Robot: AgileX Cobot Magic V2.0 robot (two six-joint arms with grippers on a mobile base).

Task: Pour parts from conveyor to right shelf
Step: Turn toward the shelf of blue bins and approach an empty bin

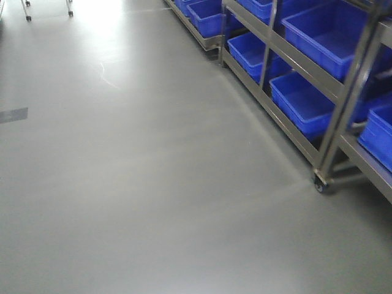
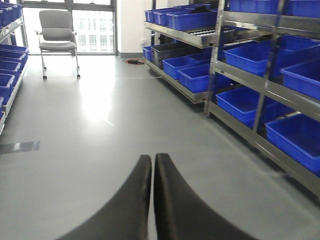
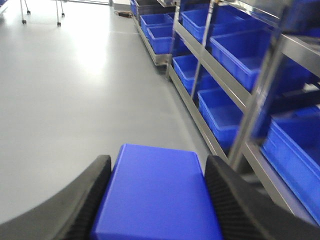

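Note:
My right gripper (image 3: 157,162) is shut on a small blue box (image 3: 157,192), whose flat blue face fills the space between the two black fingers (image 3: 235,200). It is held above the grey floor, beside the metal shelf (image 3: 260,95) of blue bins on the right. My left gripper (image 2: 152,157) is shut and empty, its two black fingers pressed together, pointing down the aisle. The shelf runs along the right in the front view (image 1: 331,138) and in the left wrist view (image 2: 260,100). No loose parts show. Neither gripper shows in the front view.
Blue bins (image 1: 306,104) fill the shelf levels; a shelf caster (image 1: 320,185) stands on the grey floor (image 1: 135,171). A grey office chair (image 2: 57,37) stands at the aisle's far end by the windows. More blue bins (image 2: 7,75) line a left rack.

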